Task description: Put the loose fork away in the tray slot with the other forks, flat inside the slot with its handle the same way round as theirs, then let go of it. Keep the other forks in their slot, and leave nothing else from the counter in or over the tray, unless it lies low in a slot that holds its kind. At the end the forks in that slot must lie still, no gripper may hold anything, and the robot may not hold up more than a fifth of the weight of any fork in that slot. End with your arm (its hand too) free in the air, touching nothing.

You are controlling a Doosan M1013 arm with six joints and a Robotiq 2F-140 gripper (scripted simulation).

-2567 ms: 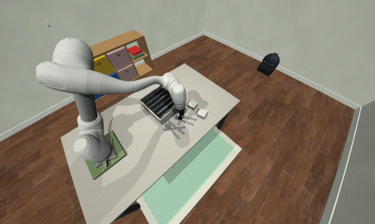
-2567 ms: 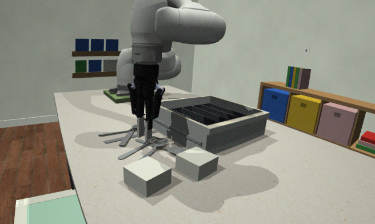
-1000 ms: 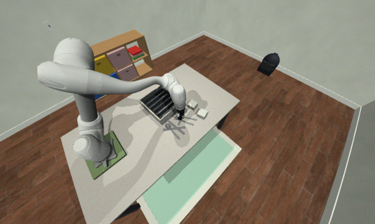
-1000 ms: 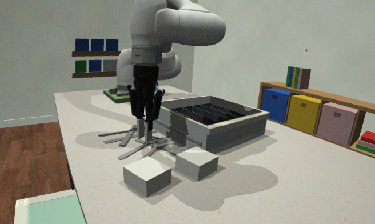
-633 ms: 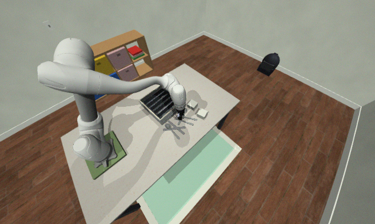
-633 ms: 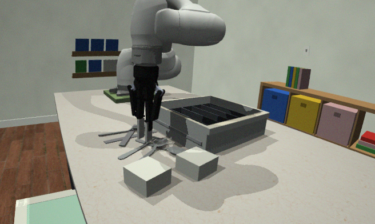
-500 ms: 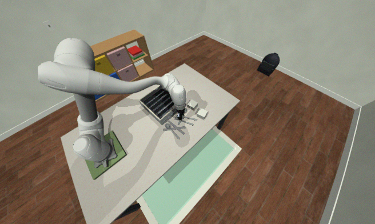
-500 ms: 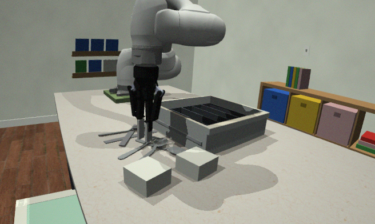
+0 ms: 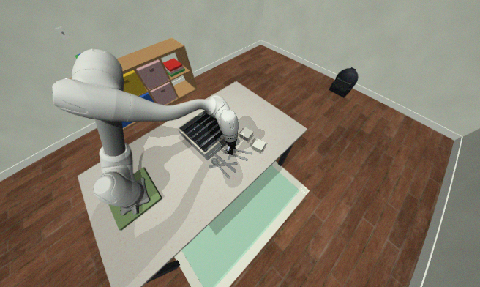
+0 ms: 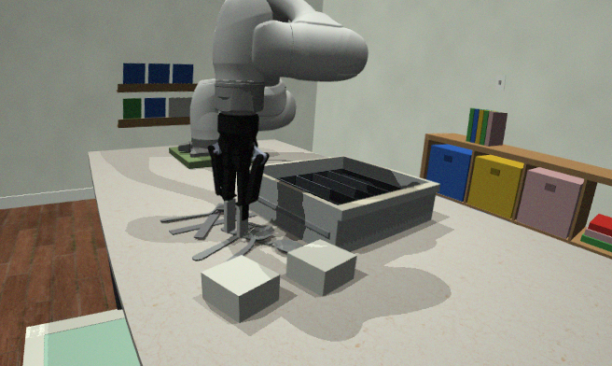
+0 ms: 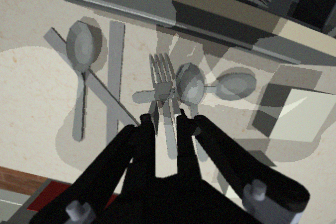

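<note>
Two pale blocks sit nearest on the worktop. Behind them, loose cutlery lies scattered just beside the tray: spoons, flat handles, and the fork. The fork lies flat on the worktop, tines toward the tray, handle running back between the gripper's fingers. Jaws stand narrowly apart, straddling the fork handle; not clamped on it. Wrist vertical, fingertips at worktop level. Beyond, the grey tray with dark slots. Far wall: shelf unit with coloured bins.
</note>
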